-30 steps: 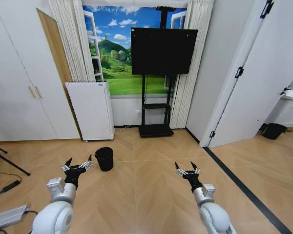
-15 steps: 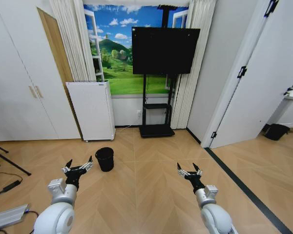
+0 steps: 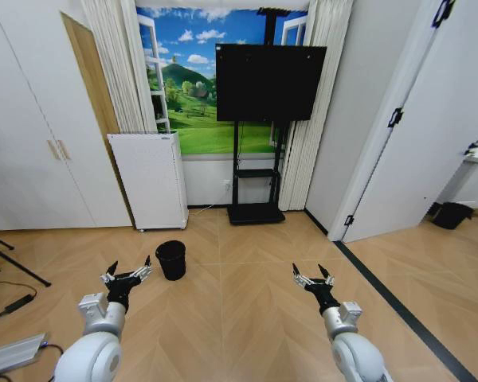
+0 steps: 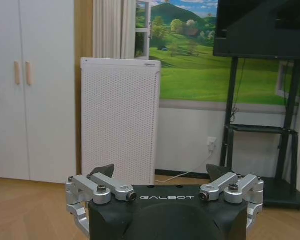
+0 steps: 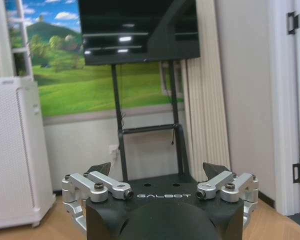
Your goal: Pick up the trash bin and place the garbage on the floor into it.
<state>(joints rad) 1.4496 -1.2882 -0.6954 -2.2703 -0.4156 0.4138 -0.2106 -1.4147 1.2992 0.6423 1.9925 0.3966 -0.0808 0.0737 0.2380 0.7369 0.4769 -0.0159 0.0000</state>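
Note:
The trash bin (image 3: 171, 259), a small black mesh wastebasket, stands upright on the wooden floor in the head view, a little ahead and to the right of my left gripper (image 3: 128, 270). That gripper is open and empty, held low above the floor. My right gripper (image 3: 312, 274) is open too, empty, over bare floor well right of the bin. In the wrist views both grippers (image 4: 160, 172) (image 5: 157, 170) point toward the far wall with fingers spread. The garbage is out of view.
A white perforated appliance (image 3: 147, 180) stands against the wall behind the bin. A TV on a black stand (image 3: 259, 119) is at centre back. Cables and a tripod leg (image 3: 12, 267) lie at the left. An open doorway (image 3: 462, 199) is at right.
The whole head view has shifted slightly, so the camera moved. The right gripper sits a little further right and lower in the picture. The bin and left gripper hold their relation.

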